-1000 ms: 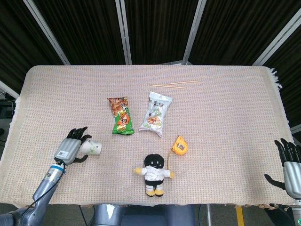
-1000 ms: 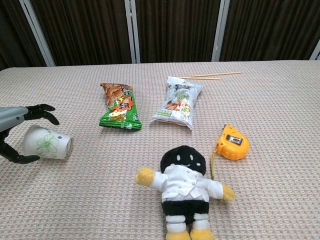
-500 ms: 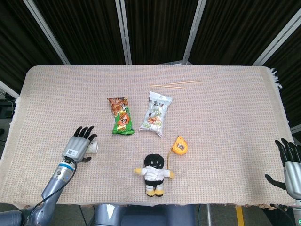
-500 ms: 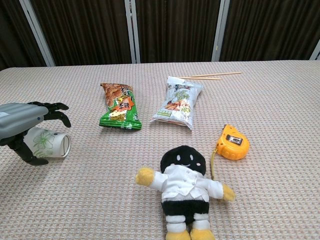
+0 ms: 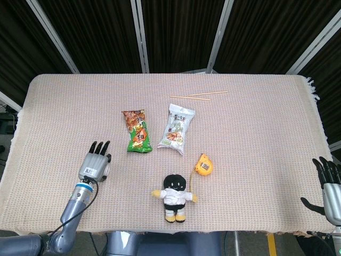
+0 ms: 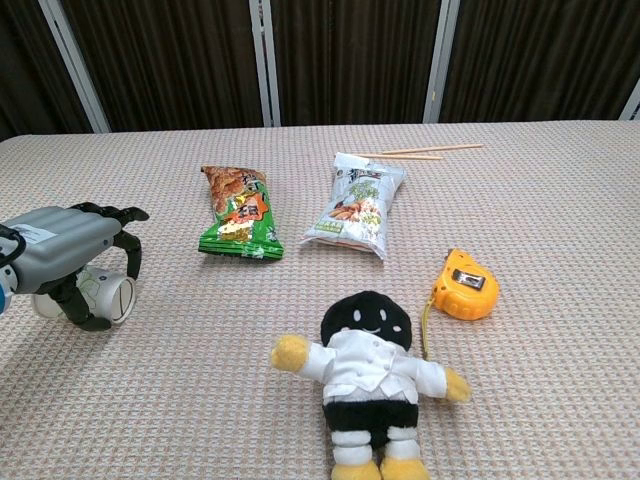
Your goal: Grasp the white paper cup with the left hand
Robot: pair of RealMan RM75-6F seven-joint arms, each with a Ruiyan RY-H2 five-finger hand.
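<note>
The white paper cup (image 6: 108, 298), printed with a green leaf, lies on its side at the front left of the table, mouth facing right. My left hand (image 6: 72, 252) covers it from above. The fingers (image 6: 122, 213) arch over the cup and the thumb sits under its near side, but they have not visibly clamped on it. From the head view the left hand (image 5: 96, 162) hides the cup almost entirely, fingers stretched forward. My right hand (image 5: 329, 184) hangs at the table's front right corner, fingers apart and empty.
A green-and-orange snack bag (image 6: 238, 215) and a white snack bag (image 6: 358, 205) lie mid-table. A black-and-white plush doll (image 6: 370, 375) and an orange tape measure (image 6: 464, 284) sit nearer the front. Two thin sticks (image 6: 425, 152) lie at the back.
My left hand moved right from beside the cup to over it, and its fingers now arch around the cup. The cup shifted slightly left. My right hand stayed put.
</note>
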